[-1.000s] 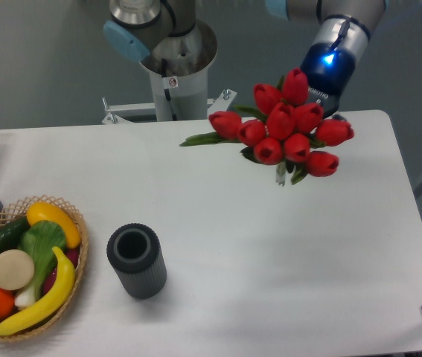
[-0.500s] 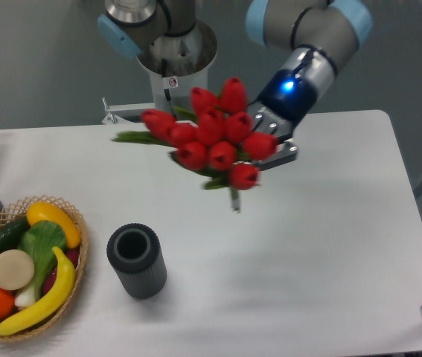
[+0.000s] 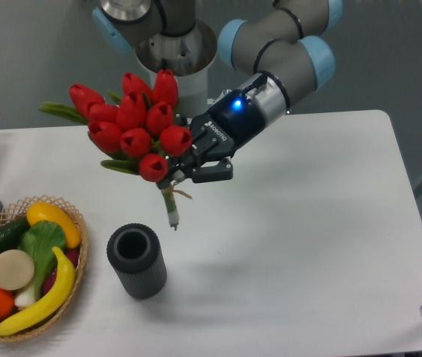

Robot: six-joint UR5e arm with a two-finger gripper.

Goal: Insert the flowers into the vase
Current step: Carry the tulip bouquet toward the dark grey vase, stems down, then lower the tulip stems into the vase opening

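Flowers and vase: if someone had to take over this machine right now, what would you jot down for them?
Gripper: jaws shut on the flowers, holding the bunch in the air by its stems, heads pointing up and to the left.
Vase: upright on the table, mouth open and empty, beside the fruit basket.
Stem ends hang above the vase and a little to its right, not yet over the mouth.
Done: bunch picked up and brought near the vase.
Left: line the stems up over the mouth, lower them in, open the jaws and pull back. The bunch looks wider than the vase, so watch for tipping.
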